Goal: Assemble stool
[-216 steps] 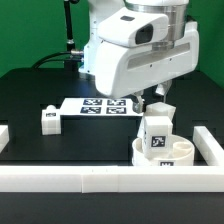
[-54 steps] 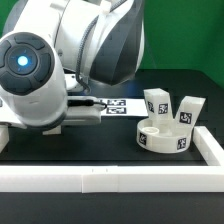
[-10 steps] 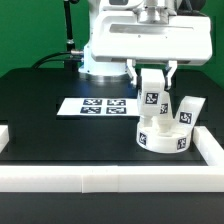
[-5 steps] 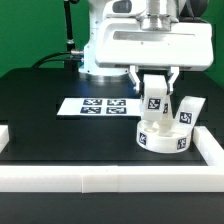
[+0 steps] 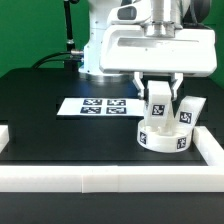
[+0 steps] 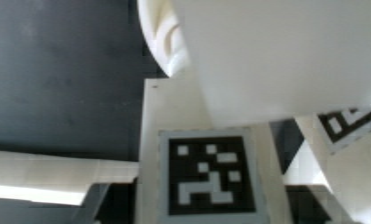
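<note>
Gripper (image 5: 158,97): we see it clamped on a leg (image 5: 157,103) — upright between the fingers.
Seat (image 5: 165,140): directly below, near right.

Robotics lab: black table (image 5: 40,110), green backdrop (image 5: 30,30), marker board (image 5: 98,106), white border rails (image 5: 90,178).

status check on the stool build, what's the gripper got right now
Gripper shut on a tagged leg, upright over the round seat. Two legs already standing in the seat. Nothing in the way; marker board lies apart.
</note>
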### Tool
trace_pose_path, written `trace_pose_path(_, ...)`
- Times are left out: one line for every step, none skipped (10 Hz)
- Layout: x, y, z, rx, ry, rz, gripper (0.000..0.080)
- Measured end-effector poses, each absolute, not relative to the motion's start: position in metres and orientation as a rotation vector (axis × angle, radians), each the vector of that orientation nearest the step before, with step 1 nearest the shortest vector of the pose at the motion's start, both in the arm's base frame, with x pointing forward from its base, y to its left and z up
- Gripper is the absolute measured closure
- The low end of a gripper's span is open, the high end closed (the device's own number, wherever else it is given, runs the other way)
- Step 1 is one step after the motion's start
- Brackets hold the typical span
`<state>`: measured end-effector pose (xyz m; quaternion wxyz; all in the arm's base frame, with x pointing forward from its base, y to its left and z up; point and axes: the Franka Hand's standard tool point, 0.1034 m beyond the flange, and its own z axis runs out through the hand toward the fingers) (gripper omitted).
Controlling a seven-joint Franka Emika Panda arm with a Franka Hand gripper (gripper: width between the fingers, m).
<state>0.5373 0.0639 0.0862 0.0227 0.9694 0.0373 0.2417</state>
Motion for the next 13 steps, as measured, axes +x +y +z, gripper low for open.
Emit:
trace_pose_path(0.536,0.064,0.085,3.001,0.117,0.747,0.0463)
trace_pose_path(0.535,0.063,0.083,2.996,0.118,0.758,0.0463)
trace_pose_path(0.534,0.062,0.083,2.988,0.12,0.776,0.0463)
trace_pose_path(0.533,0.061,0.082,2.983,0.121,0.787,0.0463)
trace_pose_path(0.533,0.061,0.082,2.985,0.121,0.78,0.0463)
trace_pose_path(0.533,0.061,0.082,2.985,0.12,0.78,0.0449)
trace_pose_path(0.533,0.06,0.082,2.985,0.114,0.778,0.0449)
trace_pose_path(0.533,0.059,0.082,2.984,0.112,0.778,0.0278)
trace_pose_path(0.533,0.059,0.082,2.983,0.116,0.777,0.0278)
trace_pose_path(0.532,0.06,0.081,2.993,0.111,0.749,0.0176)
trace_pose_path(0.536,0.063,0.089,3.019,0.092,0.702,0.0156)
trace_pose_path(0.539,0.063,0.098,3.027,0.083,0.701,0.0156)
trace_pose_path(0.539,0.06,0.099,3.029,0.085,0.688,0.0151)
